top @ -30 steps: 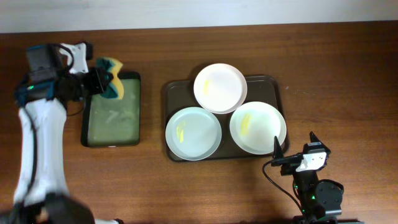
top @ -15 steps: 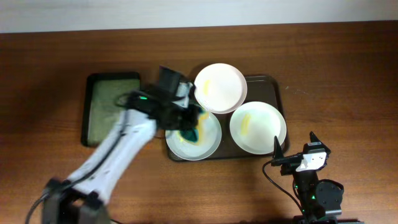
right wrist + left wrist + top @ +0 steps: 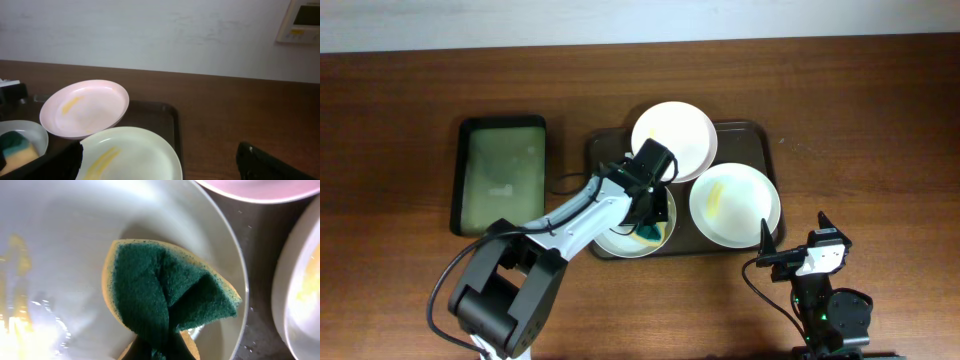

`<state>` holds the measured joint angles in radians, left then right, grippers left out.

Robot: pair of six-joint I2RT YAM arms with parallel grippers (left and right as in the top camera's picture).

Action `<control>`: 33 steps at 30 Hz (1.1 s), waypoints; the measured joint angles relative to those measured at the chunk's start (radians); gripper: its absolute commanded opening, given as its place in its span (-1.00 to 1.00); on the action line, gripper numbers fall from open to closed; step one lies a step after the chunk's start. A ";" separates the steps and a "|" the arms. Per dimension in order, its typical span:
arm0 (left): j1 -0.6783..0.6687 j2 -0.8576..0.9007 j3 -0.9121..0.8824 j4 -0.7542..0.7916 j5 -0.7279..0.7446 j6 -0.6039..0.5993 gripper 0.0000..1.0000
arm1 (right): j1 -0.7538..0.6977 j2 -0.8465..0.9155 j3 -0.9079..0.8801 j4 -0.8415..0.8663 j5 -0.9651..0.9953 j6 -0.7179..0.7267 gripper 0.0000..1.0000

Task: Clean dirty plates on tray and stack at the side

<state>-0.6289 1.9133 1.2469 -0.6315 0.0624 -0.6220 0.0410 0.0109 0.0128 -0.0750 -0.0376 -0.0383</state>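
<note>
1. The left tool (image 3: 648,222) was clenched on a sponge (image 3: 165,300) and stood over the left plate (image 3: 612,238), in the lower left of the tray (image 3: 765,140).
2. In the left wrist view the sponge lay folded on the plate's floor. Its green face showed, a yellow edge ran round it, and it was pinched at the bottom of the frame.
3. The sponge sat in the plate's right half, close to the rim. A yellow smear (image 3: 15,245) lay on the plate at the left edge of that frame.
4. The right plate (image 3: 735,205) lay in the lower right of the tray, well apart from the left tool, with a yellow streak on its floor.
5. The top plate (image 3: 673,140) sat at the tray's upper edge. Overhead it overlapped the rims of the other two and reached past the tray's rim.
6. All three plates faced up; being round, they had no long axis. The tray's long axis ran left to right in the overhead frame.
7. The right tool (image 3: 794,232) stood released, fingers wide apart, over the table (image 3: 880,120) below the right plate and not touching it.
8. A green tray (image 3: 500,175) lay left of the tray, its long axis running top to bottom.
</note>
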 measured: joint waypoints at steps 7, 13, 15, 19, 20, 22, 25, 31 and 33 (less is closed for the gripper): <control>0.101 -0.039 0.000 -0.012 0.056 0.089 0.99 | 0.000 0.000 0.000 0.000 0.000 0.000 0.97; 0.159 -0.290 0.000 -0.027 0.137 0.136 0.79 | 0.000 0.001 -0.002 0.126 -0.079 0.047 0.97; 0.206 -0.396 0.000 -0.060 0.143 0.146 0.77 | -0.001 0.001 -0.001 0.304 -0.268 0.101 0.97; 0.357 -0.553 0.002 -0.192 0.128 0.207 0.99 | -0.001 0.013 0.078 0.393 -0.468 0.133 0.97; 0.396 -0.570 0.003 -0.220 0.121 0.224 0.99 | -0.001 0.037 0.159 0.283 -0.486 0.125 0.97; 0.446 -0.572 0.004 -0.282 0.116 0.245 0.99 | -0.001 0.187 0.443 -0.094 -0.502 0.070 0.97; 0.457 -0.567 0.004 -0.297 0.118 0.269 0.99 | -0.001 0.553 0.890 -0.515 -0.483 -0.012 0.97; 0.457 -0.541 0.002 -0.301 0.193 0.377 0.99 | -0.002 1.128 1.211 -0.690 -0.833 0.046 -0.43; 0.457 -0.529 0.001 -0.303 0.200 0.388 0.99 | 0.010 1.255 1.215 -0.742 -0.808 0.095 -0.43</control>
<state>-0.1715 1.3842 1.2480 -0.9348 0.2623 -0.2337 0.0509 1.2663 1.2282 -0.8169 -0.8455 0.0566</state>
